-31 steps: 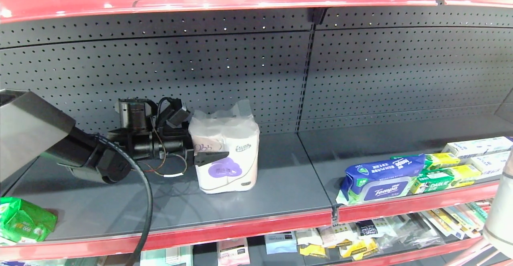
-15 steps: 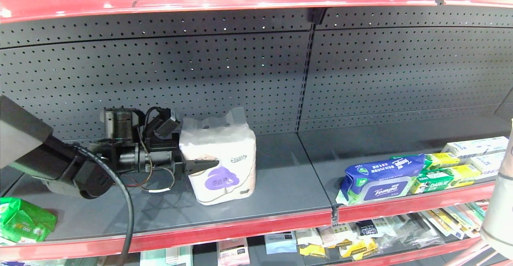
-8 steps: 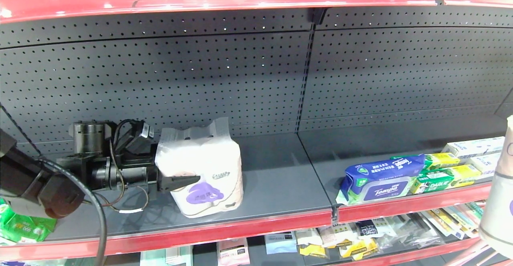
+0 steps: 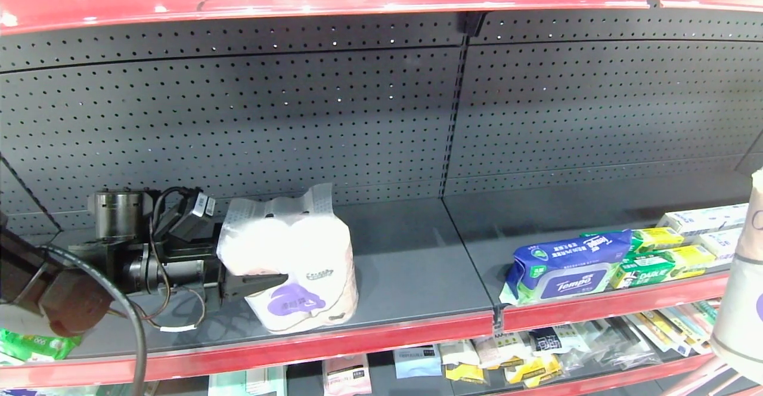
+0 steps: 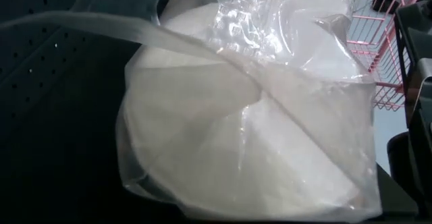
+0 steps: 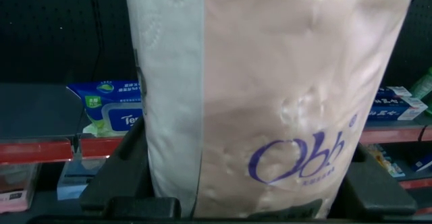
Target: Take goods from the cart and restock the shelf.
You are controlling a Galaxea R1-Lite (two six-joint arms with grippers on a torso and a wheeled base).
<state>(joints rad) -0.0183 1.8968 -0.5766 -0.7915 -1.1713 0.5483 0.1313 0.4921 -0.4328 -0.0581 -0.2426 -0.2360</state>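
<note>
Head view: both tools closed on toilet-roll packs at the shelf [image 4: 411, 277].

The left tool [image 4: 265, 274] reaches in from the left, its fingers clamped on the sides of a toilet-roll pack [image 4: 298, 253]. The pack is upright at the front of the left bay, near the red lip; I cannot tell whether its base touches the deck. The right tool [image 6: 246, 207] grips a second roll pack [image 6: 270, 96] between both fingers, at the shelf's right end. A wet-wipes pack [image 4: 566, 271] and toothpaste boxes [image 4: 667, 259] lie in the right bay.
</note>
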